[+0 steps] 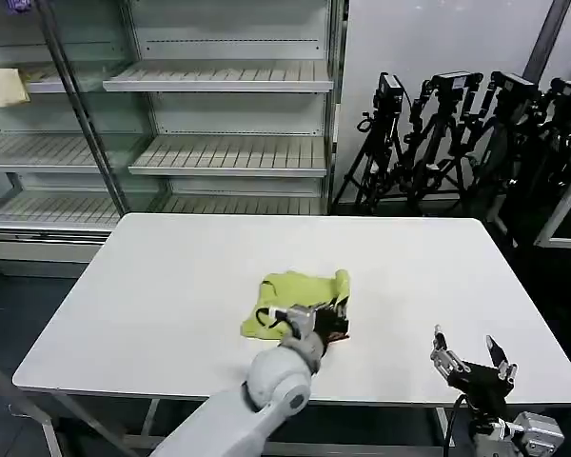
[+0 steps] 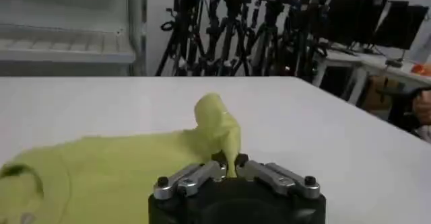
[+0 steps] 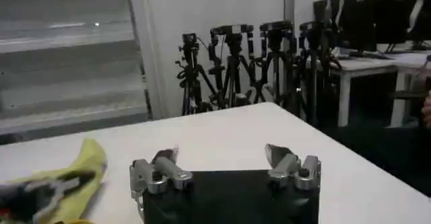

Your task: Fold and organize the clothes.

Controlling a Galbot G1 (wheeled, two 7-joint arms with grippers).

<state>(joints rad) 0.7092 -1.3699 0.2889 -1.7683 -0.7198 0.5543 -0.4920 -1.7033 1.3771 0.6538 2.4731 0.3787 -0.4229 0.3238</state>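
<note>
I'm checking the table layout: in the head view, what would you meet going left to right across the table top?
Bare table → lime T-shirt → left gripper, closed on the shirt's right edge → bare table → right gripper, open at the near right corner.

A white rectangular table (image 1: 171, 286) is seen from above, its long sides running left to right, with rounded corners and a plain matte top. One item is carried on it: a lime yellow-green T-shirt (image 1: 295, 297), lying crumpled slightly left of centre and toward the near edge. Most of the fabric is spread flat against the top, while one portion at its right side is lifted off the surface into a small peak. The round neck opening is laid toward the left of the bundle. The garment is well apart from every table edge.
</note>
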